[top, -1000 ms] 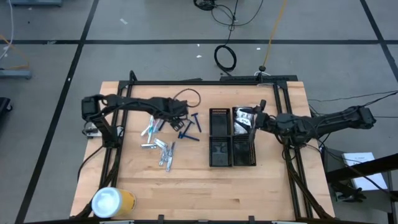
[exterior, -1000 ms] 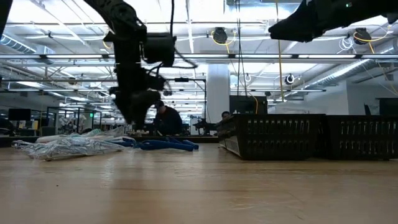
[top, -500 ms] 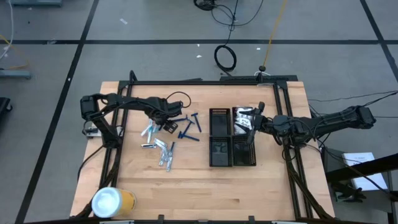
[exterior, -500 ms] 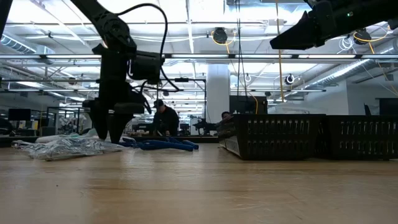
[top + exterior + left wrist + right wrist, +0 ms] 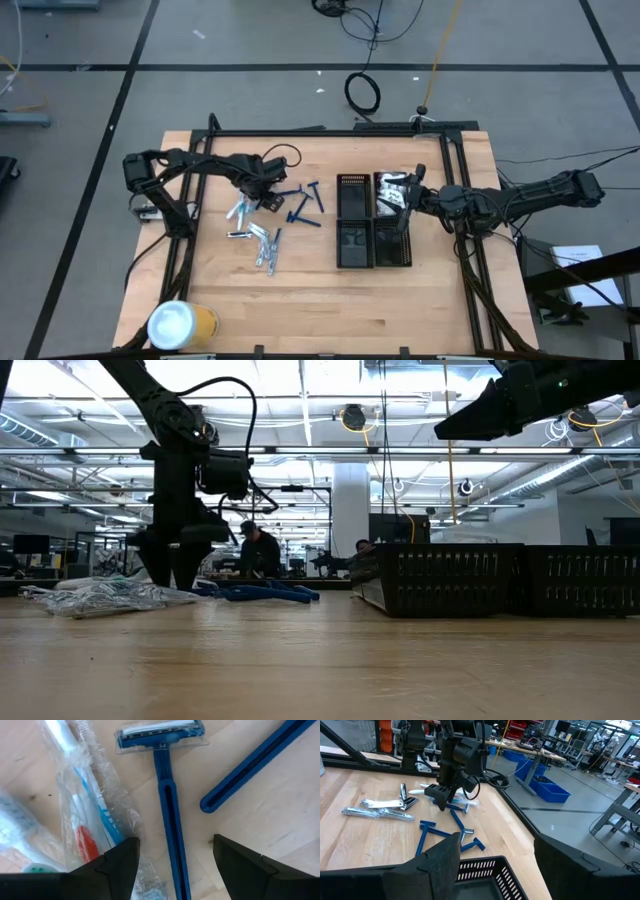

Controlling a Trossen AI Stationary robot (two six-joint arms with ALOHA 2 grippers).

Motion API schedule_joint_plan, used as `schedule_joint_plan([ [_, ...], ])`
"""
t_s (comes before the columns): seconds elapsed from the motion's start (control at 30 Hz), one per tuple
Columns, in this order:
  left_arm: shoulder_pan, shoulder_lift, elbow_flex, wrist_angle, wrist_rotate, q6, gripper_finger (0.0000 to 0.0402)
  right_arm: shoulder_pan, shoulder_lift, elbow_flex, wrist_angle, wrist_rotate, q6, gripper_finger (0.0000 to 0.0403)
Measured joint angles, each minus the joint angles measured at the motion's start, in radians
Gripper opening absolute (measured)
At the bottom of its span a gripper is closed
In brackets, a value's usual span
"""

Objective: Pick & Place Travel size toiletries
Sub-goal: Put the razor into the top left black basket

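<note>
A blue razor [image 5: 167, 805] lies on the wooden table [image 5: 320, 300] between the parted fingers of the left gripper [image 5: 172, 857], beside wrapped toothbrushes [image 5: 95, 827]; the right gripper [image 5: 405, 198], apparently empty and spread, hangs over the black trays [image 5: 355, 215].

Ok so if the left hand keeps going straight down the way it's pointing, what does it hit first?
Most likely the blue razor: the left hand is open, pointing down at the table, and that razor's handle runs between its fingers. The wrapped toothbrush lies just beside one finger, so it may get brushed too; depth is hard to judge.
</note>
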Motion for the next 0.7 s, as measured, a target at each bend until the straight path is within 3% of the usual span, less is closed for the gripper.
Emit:
schedule_joint_plan([
  [0.13, -0.006, 0.000, 0.020, -0.024, -0.052, 0.044, 0.0255, 0.000, 0.000, 0.000, 0.000, 0.000, 0.000, 0.0238],
  [0.3, -0.014, -0.036, 0.047, -0.144, -0.285, 0.011, 0.0255, 0.000, 0.000, 0.000, 0.000, 0.000, 0.000, 0.0238],
  [0.37, -0.022, -0.061, 0.054, -0.164, -0.330, -0.017, 0.0255, 0.000, 0.000, 0.000, 0.000, 0.000, 0.000, 0.0238],
  [0.7, -0.038, -0.107, 0.056, -0.127, -0.298, -0.100, 0.0255, 0.000, 0.000, 0.000, 0.000, 0.002, 0.000, 0.0238],
])
